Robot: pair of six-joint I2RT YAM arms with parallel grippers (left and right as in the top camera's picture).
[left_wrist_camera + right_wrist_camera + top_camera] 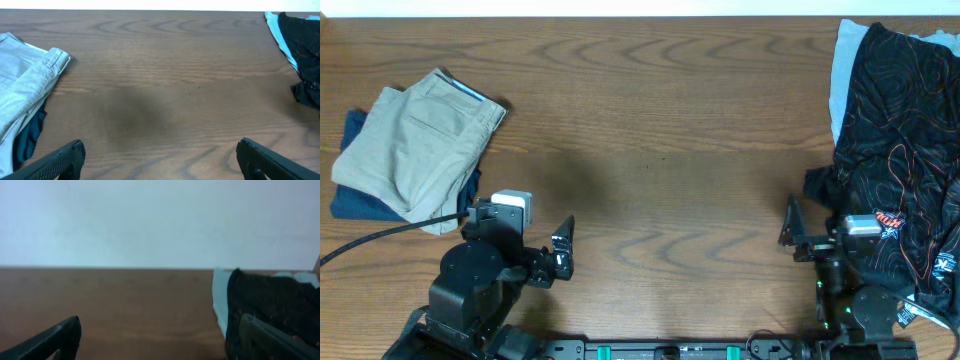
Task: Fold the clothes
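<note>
The khaki shorts (415, 145) lie folded at the far left on top of a dark blue garment (355, 198). They also show in the left wrist view (25, 80) with the blue garment (30, 137) under them. A crumpled black garment with orange lines (905, 150) lies at the right on a pale blue garment (845, 70). My left gripper (561, 255) is open and empty above bare table (160, 160), right of the shorts. My right gripper (790, 228) is open and empty (160, 335); its right finger is at the edge of the black garment (270, 300).
The wooden table (660, 150) spans the view between the two piles. A black cable (380, 237) runs from the left edge to the left arm. The pale blue garment's edge (220, 295) shows beside the black one. A pale wall stands behind the table's far edge.
</note>
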